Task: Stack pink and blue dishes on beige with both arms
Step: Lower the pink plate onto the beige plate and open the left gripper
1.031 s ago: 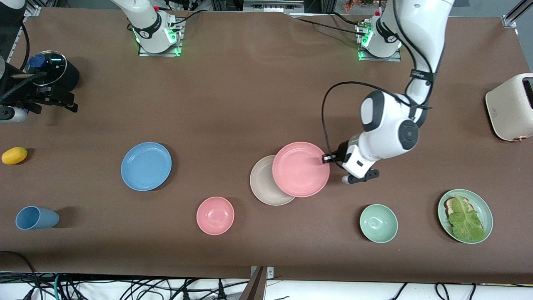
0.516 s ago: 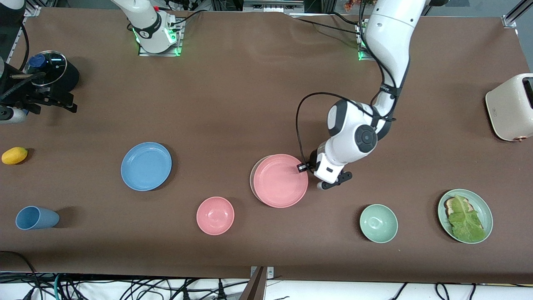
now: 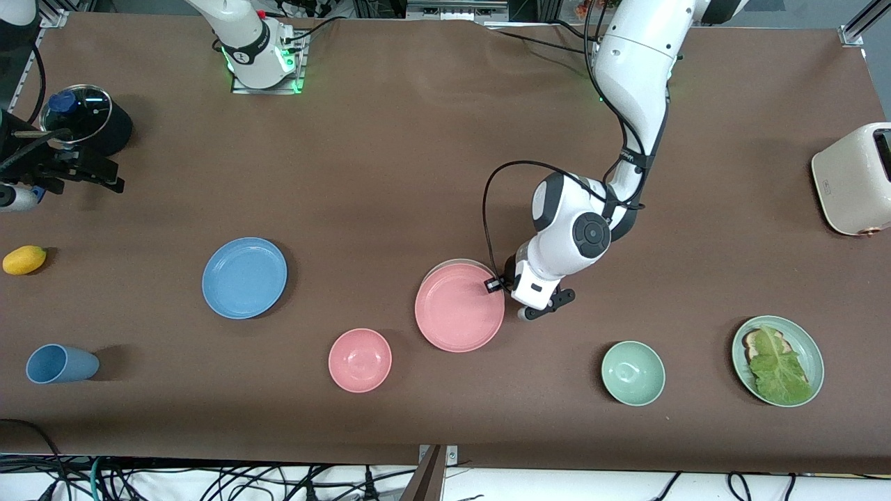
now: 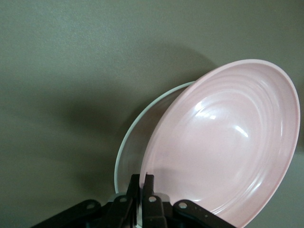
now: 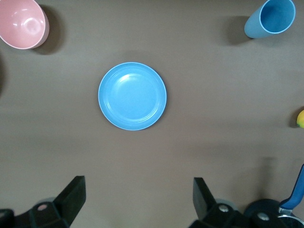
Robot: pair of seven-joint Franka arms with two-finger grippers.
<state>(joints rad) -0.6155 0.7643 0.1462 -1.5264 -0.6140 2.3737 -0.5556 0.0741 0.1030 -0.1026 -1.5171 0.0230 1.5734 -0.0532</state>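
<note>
Left gripper (image 3: 495,284): clamped on the rim of the pink plate (image 3: 459,307), on the edge toward the left arm's end of the table (image 3: 418,160); in the left wrist view the fingers (image 4: 148,190) pinch that rim.
Pink plate: held tilted over the beige plate (image 3: 456,262), covering nearly all of it; only a thin crescent of beige shows at the edge farther from the front camera. Whether the two plates touch cannot be told.
Beige plate: flat on the table, near its middle, a little toward the front edge.
Blue plate (image 3: 244,277): flat on the table toward the right arm's end, well apart from the pink and beige pair.
Right gripper (image 5: 137,199): fingers spread wide apart, holding nothing, up over the table with the blue plate below it in the right wrist view; the right arm waits.
Pink bowl (image 3: 360,360): nearer the front edge, between the blue plate and the pink plate.
</note>
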